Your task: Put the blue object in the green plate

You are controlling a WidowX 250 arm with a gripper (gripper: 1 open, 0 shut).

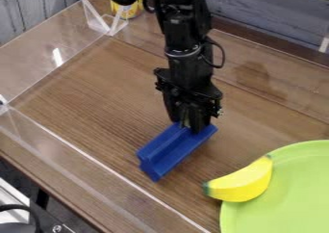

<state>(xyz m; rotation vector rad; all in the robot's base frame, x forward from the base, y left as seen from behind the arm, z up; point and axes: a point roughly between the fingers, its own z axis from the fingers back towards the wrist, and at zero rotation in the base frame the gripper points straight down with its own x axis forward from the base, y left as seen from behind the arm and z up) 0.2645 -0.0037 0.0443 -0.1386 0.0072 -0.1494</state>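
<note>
Gripper (190,124) apparently pinching the bar's (176,148) far end; lift it level, clear the banana (240,181), then centre over the plate (286,196)

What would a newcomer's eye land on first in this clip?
Probably the lime-green plate, cut off at the lower right, with the yellow banana at its left edge. Next comes the blue bar on the wooden surface left of them, under the black arm's gripper, which reaches down from the top.
</note>
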